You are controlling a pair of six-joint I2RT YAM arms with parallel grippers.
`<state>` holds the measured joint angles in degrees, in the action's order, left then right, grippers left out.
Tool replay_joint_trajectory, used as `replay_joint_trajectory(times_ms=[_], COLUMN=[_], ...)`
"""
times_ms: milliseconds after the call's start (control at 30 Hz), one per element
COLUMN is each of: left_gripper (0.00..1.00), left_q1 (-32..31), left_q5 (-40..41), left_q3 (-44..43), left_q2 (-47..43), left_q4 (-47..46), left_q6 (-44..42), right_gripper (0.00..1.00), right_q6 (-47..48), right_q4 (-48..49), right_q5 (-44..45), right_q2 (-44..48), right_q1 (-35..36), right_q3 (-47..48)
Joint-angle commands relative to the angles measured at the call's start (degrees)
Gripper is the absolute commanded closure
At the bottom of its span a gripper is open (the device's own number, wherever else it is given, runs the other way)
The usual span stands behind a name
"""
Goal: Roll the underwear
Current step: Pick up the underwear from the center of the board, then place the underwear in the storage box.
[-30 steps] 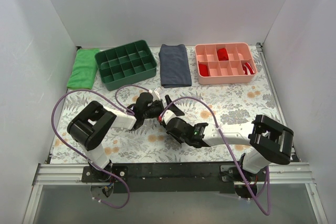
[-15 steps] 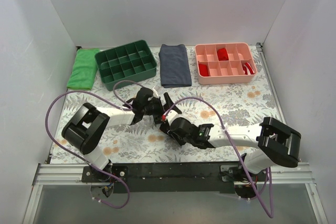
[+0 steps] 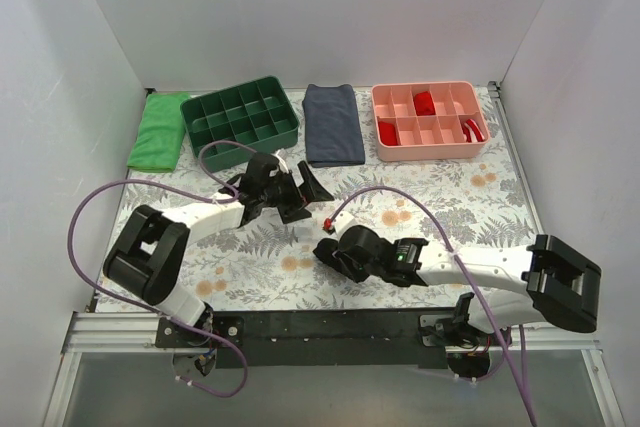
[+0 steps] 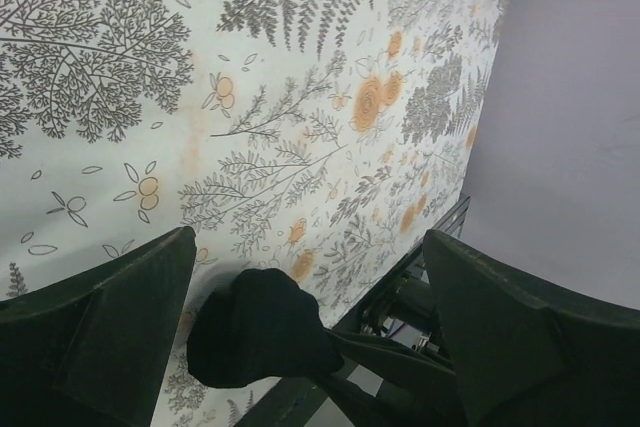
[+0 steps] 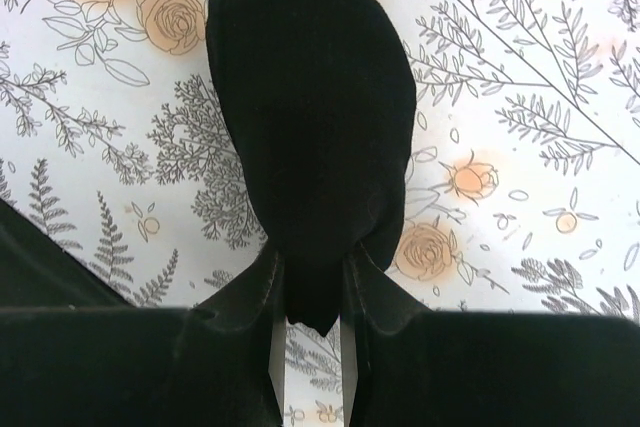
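Note:
The underwear (image 5: 310, 97) is a black bundle rolled tight, lying on the flowered table cover. My right gripper (image 5: 312, 265) is shut on its near end, a tail of fabric pinched between the two fingers. In the top view the right gripper (image 3: 328, 249) sits low at the table's near middle, pointing left. My left gripper (image 3: 308, 200) stands open a little farther back, apart from the roll and holding nothing. The left wrist view shows its wide-spread fingers (image 4: 120, 317) framing the underwear (image 4: 255, 332) from a distance.
Along the back edge lie a green cloth (image 3: 158, 132), a green divided tray (image 3: 240, 122), a folded navy-grey cloth (image 3: 332, 125) and a pink divided tray (image 3: 430, 137) holding small red rolls (image 3: 424, 102). Purple cables loop beside both arms.
My left gripper has opened wide and drawn back away from the roll. My right arm has slid toward the near edge and to the right, still holding the black roll.

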<state>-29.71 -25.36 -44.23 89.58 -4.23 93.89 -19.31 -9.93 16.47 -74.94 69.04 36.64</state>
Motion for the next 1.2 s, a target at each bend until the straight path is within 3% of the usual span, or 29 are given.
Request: replay_joint_trajectory(times_ms=[0,167,267,533,733,867,1167], left_gripper=[0.02,0.02,0.02,0.02,0.02,0.02,0.02], left_q1=[1.1,4.7,8.0,15.2,22.4,25.2,26.5], left_q5=[4.1,12.4,13.3,14.5,14.0,13.0,11.8], left_q3=[-2.7,-5.5,-6.0,-8.2,-8.7,-10.0,-9.7], left_q2=[-8.2,-15.7,-20.0,-27.0,-26.2,-25.2,-28.2], left_q4=[6.0,16.4,19.2,26.1,30.9,32.7,34.7], left_q6=[-2.3,-5.1,-6.3,-9.3,-10.2,-10.8,-10.9], right_gripper=[0.99,0.99,0.99,0.99,0.99,0.99,0.99], right_q6=[-2.0,-1.8,-0.8,0.1,3.4,4.6,10.5], right_q4=[-5.6,-9.5,-9.8,-5.7,-7.3,-9.8,-20.5], right_q5=[1.3,4.4,3.2,-7.5,-7.4,-7.1,-1.9], right_q2=[4.6,8.8,9.0,6.5,-8.4,-23.0,-55.1], right_q1=[0.3,-0.8,-2.8,-11.9,-15.9,-19.2,-22.5], right_q3=[3.2,7.3,9.3,15.2,33.2,47.1,93.0])
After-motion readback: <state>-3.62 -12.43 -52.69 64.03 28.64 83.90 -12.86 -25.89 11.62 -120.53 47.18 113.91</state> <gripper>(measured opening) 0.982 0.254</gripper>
